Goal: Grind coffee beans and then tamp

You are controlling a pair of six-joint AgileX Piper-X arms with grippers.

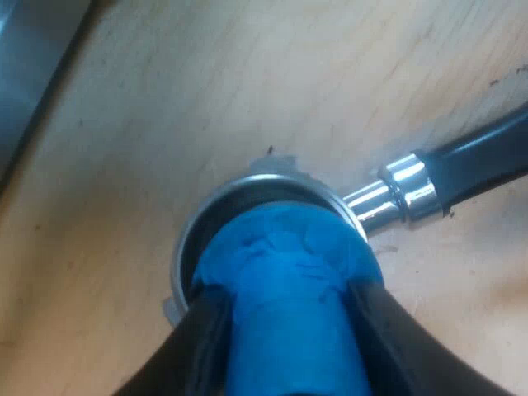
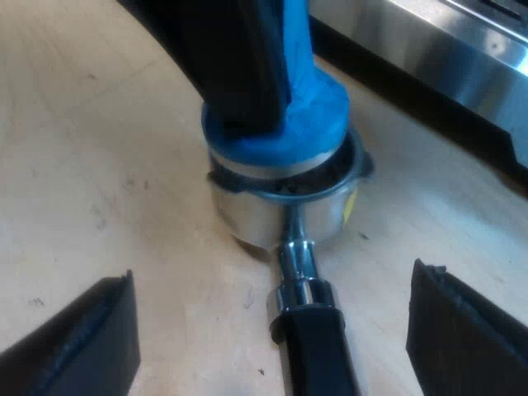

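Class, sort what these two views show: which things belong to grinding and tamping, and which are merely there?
Belongs to the job: blue tamper, held by the left gripper at the mouth of the metal holder; right gripper, open astride the handle; espresso machine beyond.
Merely there: wooden table, under everything.

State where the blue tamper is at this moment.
The blue tamper is at the mouth of the metal holder on the wooden table, held by my left gripper.

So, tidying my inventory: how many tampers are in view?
1. The blue tape-wrapped tamper is at the mouth of the round metal holder, clamped in the jaws of the left gripper. Others may lie out of view.
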